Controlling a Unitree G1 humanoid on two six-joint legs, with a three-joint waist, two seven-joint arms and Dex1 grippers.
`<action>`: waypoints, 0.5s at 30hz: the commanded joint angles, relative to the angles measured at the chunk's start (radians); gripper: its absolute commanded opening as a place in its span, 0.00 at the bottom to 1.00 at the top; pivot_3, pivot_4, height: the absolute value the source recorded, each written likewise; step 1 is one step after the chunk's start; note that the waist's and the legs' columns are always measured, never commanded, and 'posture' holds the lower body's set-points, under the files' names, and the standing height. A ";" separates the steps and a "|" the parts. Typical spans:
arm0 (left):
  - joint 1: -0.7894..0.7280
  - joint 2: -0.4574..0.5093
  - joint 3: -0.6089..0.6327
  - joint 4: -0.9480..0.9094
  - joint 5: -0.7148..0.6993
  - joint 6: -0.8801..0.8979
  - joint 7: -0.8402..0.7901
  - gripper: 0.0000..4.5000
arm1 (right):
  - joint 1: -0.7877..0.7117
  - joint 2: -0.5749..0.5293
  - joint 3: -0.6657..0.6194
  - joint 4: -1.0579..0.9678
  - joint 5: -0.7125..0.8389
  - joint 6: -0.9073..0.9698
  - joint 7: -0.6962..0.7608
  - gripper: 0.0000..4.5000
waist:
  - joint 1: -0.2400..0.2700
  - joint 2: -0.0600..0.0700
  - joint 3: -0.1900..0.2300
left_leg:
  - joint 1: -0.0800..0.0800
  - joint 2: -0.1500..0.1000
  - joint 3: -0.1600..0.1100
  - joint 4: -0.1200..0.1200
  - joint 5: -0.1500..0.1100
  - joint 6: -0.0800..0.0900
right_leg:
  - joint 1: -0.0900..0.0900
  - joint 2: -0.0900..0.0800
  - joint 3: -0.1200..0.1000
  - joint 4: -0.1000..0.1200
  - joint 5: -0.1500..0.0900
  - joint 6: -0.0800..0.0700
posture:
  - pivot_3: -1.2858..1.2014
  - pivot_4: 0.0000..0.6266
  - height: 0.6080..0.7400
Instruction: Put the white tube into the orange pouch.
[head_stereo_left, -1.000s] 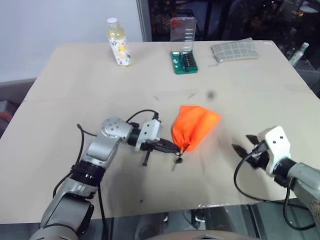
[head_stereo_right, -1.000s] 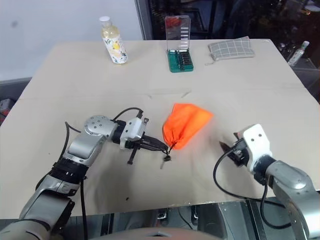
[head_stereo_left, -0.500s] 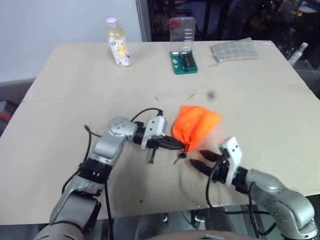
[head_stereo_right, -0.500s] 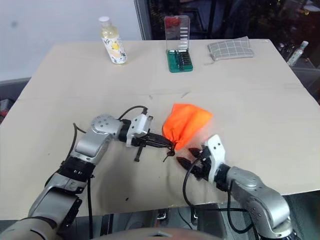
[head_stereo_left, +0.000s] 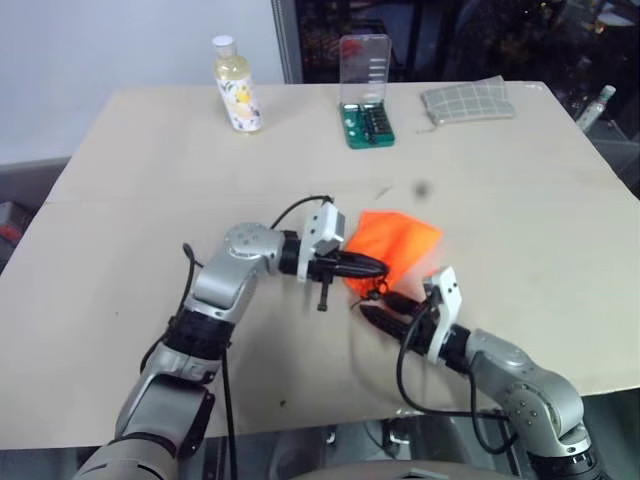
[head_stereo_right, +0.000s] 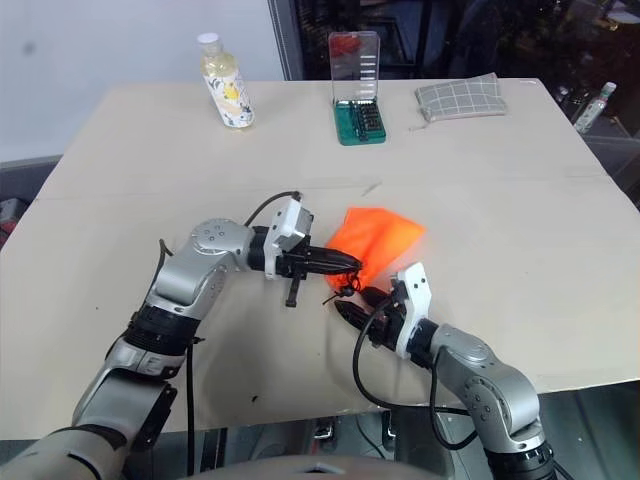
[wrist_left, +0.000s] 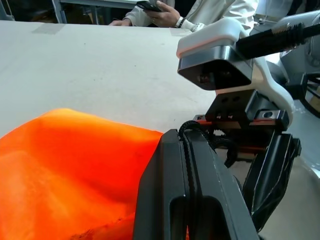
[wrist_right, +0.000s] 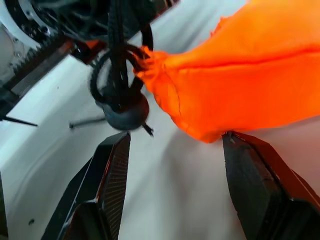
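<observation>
Two grippers meet at the gathered neck of the orange pouch (head_stereo_left: 392, 247), which lies near the middle of the table (head_stereo_left: 130, 190). Nearest, at about five o'clock from the pouch, the right gripper (wrist_right: 172, 185) has its fingers parted, straddling the neck and cord knot (wrist_right: 121, 106) without pinching. At nine o'clock the left gripper (head_stereo_left: 372, 267) is clenched on the pouch's cord. The pouch looks light, soft and floppy, so the mouth will likely need holding at its hem and spreading. Far off at twelve o'clock stand a bottle (head_stereo_left: 238, 88), a bit case (head_stereo_left: 367, 92) and a grey checked pouch (head_stereo_left: 468, 100). The white tube's place I cannot tell.
</observation>
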 joint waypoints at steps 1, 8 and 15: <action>-0.025 -0.007 0.020 -0.051 -0.025 0.010 0.007 0.00 | 0.020 0.016 -0.015 -0.057 0.050 -0.025 0.002 0.65 | 0.000 0.000 0.000 | 0.000 0.000 0.000 0.000 0.000 0.000 | 0.000 0.000 0.000 0.000 0.000 0.000 | 0.52 0.24 1.00; -0.038 -0.023 0.039 -0.100 -0.096 0.070 -0.001 0.00 | 0.093 -0.023 -0.071 -0.161 0.155 -0.003 -0.002 0.65 | 0.002 0.000 0.000 | 0.000 0.000 0.000 0.000 0.000 -0.001 | 0.000 0.000 0.000 0.000 0.000 0.000 | 0.52 0.24 1.00; -0.061 -0.036 0.035 -0.121 -0.118 0.107 0.017 0.00 | 0.125 -0.045 -0.098 -0.198 0.209 -0.016 -0.028 0.65 | 0.000 0.000 0.000 | 0.002 0.000 0.000 0.000 0.000 0.000 | 0.001 0.000 0.001 0.001 0.000 0.000 | 0.52 0.24 1.00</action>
